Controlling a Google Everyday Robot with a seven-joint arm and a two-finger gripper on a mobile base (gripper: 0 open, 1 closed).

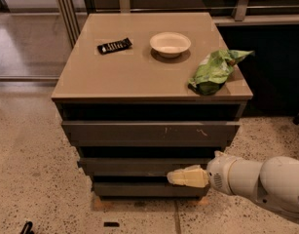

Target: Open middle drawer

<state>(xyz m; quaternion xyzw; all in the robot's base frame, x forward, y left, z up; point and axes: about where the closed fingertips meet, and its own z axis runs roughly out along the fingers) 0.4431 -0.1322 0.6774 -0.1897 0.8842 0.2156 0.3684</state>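
The middle drawer (129, 166) is a plain dark grey-brown front between a wider top front with pale scratch marks (149, 130) and a narrower bottom front (139, 189). It looks closed, and its inside is hidden. My gripper (180, 176), cream-coloured on a white arm (256, 182), reaches in from the right. It sits against the lower right part of the middle drawer front, at the gap above the bottom front.
On the tan cabinet top (139, 77) lie a black bar-shaped object (114, 46), a white bowl (170, 44) and a crumpled green bag (214, 69) near the right edge. Speckled floor surrounds the cabinet. A small dark object (26, 227) lies at the bottom left.
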